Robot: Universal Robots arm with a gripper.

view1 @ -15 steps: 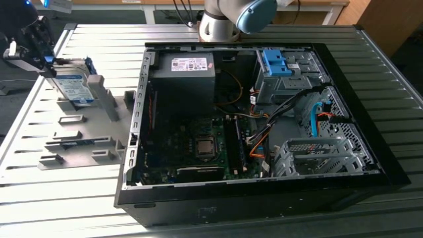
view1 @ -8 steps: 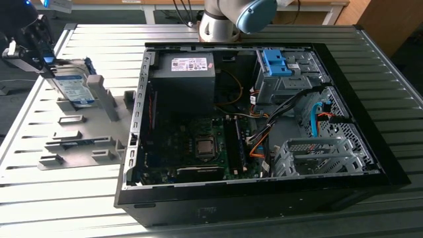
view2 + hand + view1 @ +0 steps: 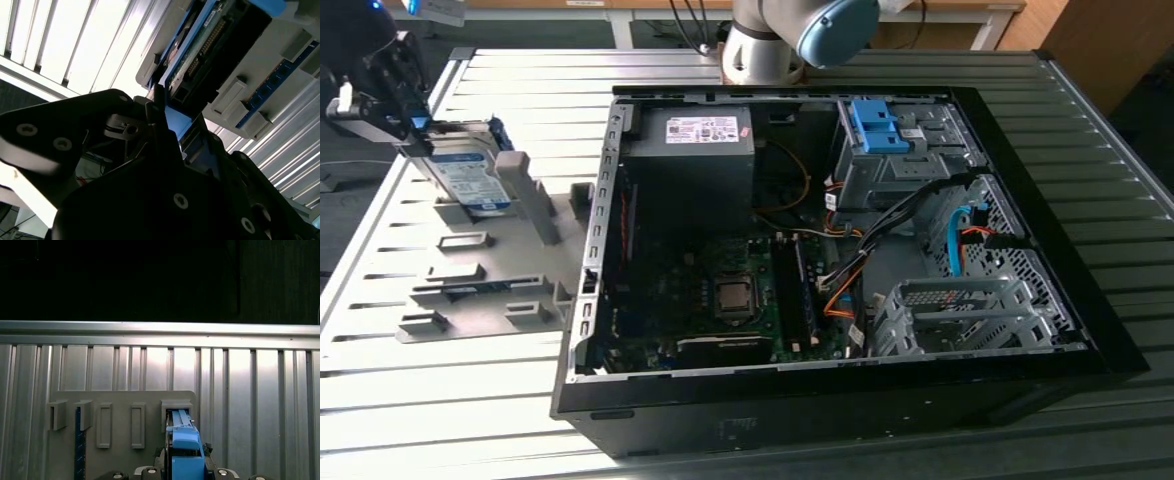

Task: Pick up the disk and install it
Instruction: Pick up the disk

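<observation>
Progress: early, pick-up stage. The gripper [image 3: 420, 130] is at the top end of the disk [image 3: 464, 172]. In both wrist views its fingers sit tight on either side of the drive's blue frame, no gap showing, so I judge it clamped on the disk, not open.

The disk's lower end is at a slot of the grey rack [image 3: 480, 290]. In the first wrist view it runs from the gripper [image 3: 185, 462] straight into that slot. I cannot tell whether it is fully seated or just lifted clear.

Location: the rack lies on the slatted metal table [image 3: 454, 400], at about 9 o'clock from the open computer case [image 3: 1067, 270] in the exterior view, just beside its wall. The disk is at the rack's 12 o'clock end.

Not done: the install. The disk is well apart from the case's drive cages. A metal cage [image 3: 961, 315] at 4 o'clock inside the case looks vacant. A blue caddy [image 3: 874, 125] sits in the bay at 1 o'clock.

Orientation: the disk stands on edge, not flat. In the exterior view its long axis is roughly upright, leaning so the top points to about 11 o'clock and the bottom to 5. The white-and-blue label face is turned towards the exterior camera. The second wrist view shows the disk's [image 3: 200, 45] circuit-board side.
</observation>
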